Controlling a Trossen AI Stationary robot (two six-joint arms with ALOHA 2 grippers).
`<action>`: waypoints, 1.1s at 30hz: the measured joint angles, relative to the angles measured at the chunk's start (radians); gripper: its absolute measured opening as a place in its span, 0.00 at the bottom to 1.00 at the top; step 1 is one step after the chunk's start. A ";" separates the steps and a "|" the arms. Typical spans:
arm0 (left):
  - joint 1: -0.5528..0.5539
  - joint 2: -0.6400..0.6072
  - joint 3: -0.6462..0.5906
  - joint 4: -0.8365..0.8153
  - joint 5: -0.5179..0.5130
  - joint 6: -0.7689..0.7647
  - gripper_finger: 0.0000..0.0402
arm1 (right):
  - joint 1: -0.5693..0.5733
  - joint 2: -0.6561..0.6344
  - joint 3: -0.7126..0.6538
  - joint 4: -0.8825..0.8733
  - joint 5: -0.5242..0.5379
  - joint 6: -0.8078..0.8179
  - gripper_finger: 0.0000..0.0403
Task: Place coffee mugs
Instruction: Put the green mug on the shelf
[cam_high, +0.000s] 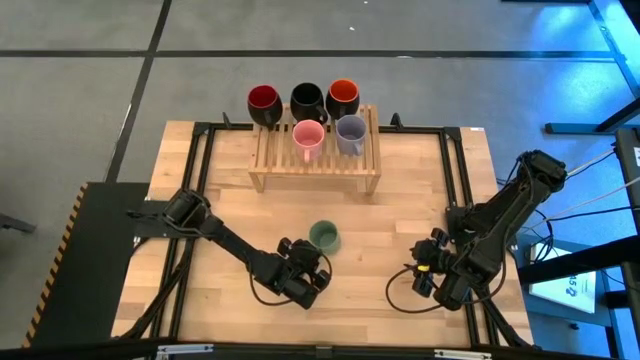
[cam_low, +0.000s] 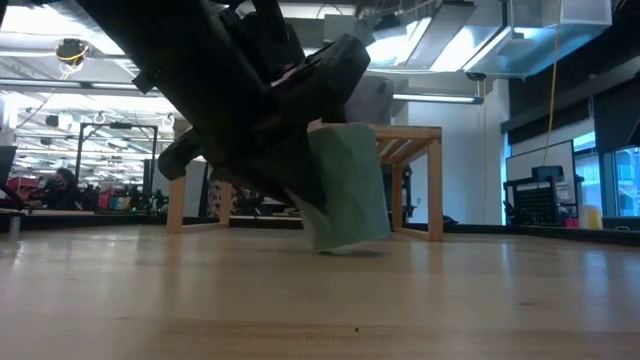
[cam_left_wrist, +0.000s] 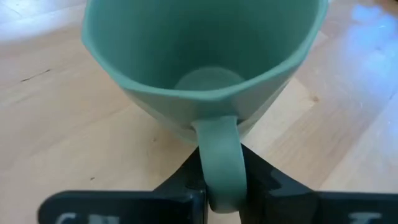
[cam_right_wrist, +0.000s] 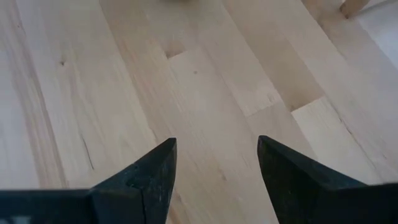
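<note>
The pale green mug (cam_high: 323, 237) is on the table in front of the wooden rack, tilted in the low view (cam_low: 348, 190) and mouth-on in the left wrist view (cam_left_wrist: 205, 56). My left gripper (cam_high: 308, 265) (cam_left_wrist: 221, 196) is shut on its handle. The dark red (cam_high: 264, 103), black (cam_high: 307, 100) and orange (cam_high: 343, 97) mugs stand along the rack's far edge. The pink (cam_high: 308, 137) and lavender (cam_high: 350, 133) mugs sit on the slats. My right gripper (cam_high: 425, 268) (cam_right_wrist: 217, 168) is open over bare table at the right. My left gripper pinches the green mug's handle (cam_left_wrist: 219, 155) between its two fingers (cam_left_wrist: 183, 183), coming at it from the table's near side, slanting down. The mug is tilted toward the gripper; whether its lower base edge (cam_low: 345, 246) touches the table I cannot tell.
The wooden slatted rack (cam_high: 315, 165) stands at the table's far middle, with free slats in front of the pink and lavender mugs. A black frame (cam_high: 200, 140) runs along the table's sides. Bare wood lies between the two arms.
</note>
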 joint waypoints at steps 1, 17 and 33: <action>-0.002 0.000 0.000 0.000 -0.001 0.000 0.09 | 0.000 0.000 0.000 0.000 0.000 0.000 0.52; -0.051 -0.408 -0.001 -0.312 -0.036 0.035 0.09 | -0.047 0.000 0.000 -0.006 0.037 -0.055 0.52; 0.227 -0.797 0.000 -0.846 -0.130 0.185 0.09 | -0.250 -0.024 0.000 0.000 -0.016 -0.096 0.52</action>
